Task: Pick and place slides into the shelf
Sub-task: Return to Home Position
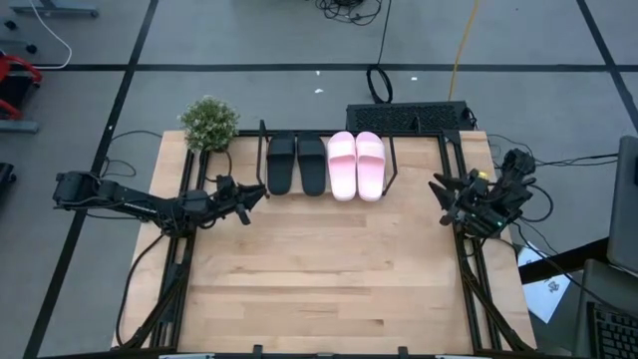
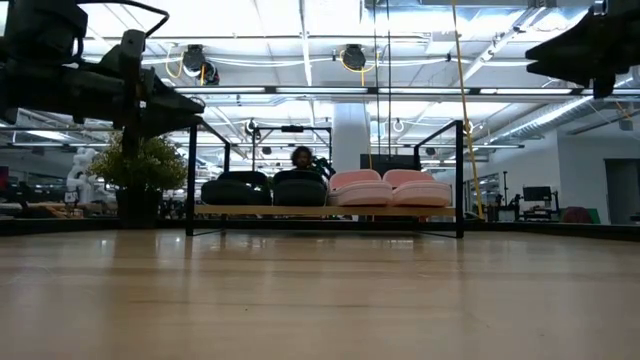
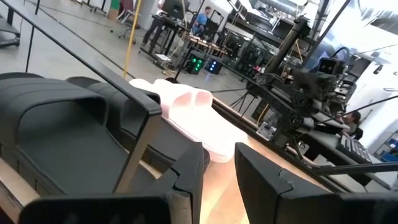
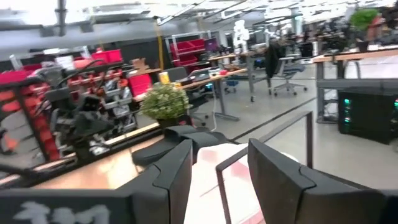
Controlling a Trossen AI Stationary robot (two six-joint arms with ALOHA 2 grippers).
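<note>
All four slides sit on the shelf (image 2: pixel 325 211): black pair (image 1: pixel 296 165) on the left-arm half, pink pair (image 1: pixel 356 165) on the right-arm half, side by side. Left end effector (image 1: pixel 257 193) just off the shelf's front-left corner, partly open, empty. Right end effector (image 1: pixel 441 197) well apart from the shelf's right end, partly open, empty.

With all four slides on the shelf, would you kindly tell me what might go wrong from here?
The left gripper, jaws open, hangs right beside the left end of the shelf and the outer black slide; a careless retreat could catch the shelf or nudge that slide askew. The plant stands at the corner of the table near the left arm, so a wide swing might topple it. The right gripper is well clear.
</note>
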